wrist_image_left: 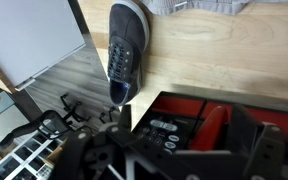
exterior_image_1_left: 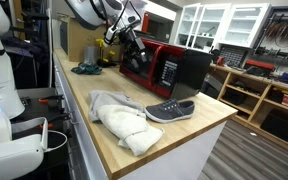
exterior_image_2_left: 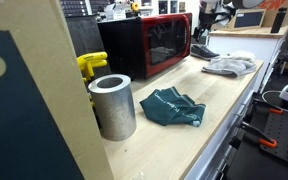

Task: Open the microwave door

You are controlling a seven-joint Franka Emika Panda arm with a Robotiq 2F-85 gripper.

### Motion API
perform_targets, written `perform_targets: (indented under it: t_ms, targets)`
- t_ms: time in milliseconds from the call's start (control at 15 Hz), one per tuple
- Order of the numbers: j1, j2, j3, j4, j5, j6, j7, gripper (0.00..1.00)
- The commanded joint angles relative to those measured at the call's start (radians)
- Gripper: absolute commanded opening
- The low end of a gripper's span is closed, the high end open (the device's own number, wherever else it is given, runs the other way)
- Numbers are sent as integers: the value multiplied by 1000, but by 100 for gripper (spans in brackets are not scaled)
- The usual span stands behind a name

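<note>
The microwave [exterior_image_1_left: 169, 68] with the glossy red front stands at the back of the wooden counter; it shows in both exterior views [exterior_image_2_left: 144, 45]. Its red-framed door [exterior_image_2_left: 149, 47] with dark glass looks shut. My gripper [exterior_image_1_left: 134, 45] hovers at the control-panel end of the front [exterior_image_2_left: 199, 22]. In the wrist view the gripper [wrist_image_left: 179, 150] has its fingers spread wide, open and empty, right over the microwave's red front and the control panel [wrist_image_left: 169, 128] with its pale buttons. I cannot tell whether a finger touches the microwave.
A grey shoe [exterior_image_1_left: 170, 110] [wrist_image_left: 124, 50] lies on the counter [exterior_image_1_left: 184, 135] next to the microwave. A white cloth [exterior_image_1_left: 119, 120] lies near the front edge. A teal cloth [exterior_image_2_left: 174, 108], a metal cylinder [exterior_image_2_left: 112, 105] and a yellow object [exterior_image_2_left: 92, 65] sit further along.
</note>
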Motion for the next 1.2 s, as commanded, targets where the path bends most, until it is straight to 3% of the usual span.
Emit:
perform_targets:
  t_ms: [0,200,467,1000,1067,1133]
  targets:
    - [5,-1,-4,1,3,-2,-3,100]
    - [-3,4,11,9,-82,-2,72,100]
    - [0,61,9,64,-338,18,280,100]
    - [11,159,36,138,-720,46,656,100]
    - [7,168,32,146,-780,46,697,75]
    - [8,180,31,156,-822,41,730,72]
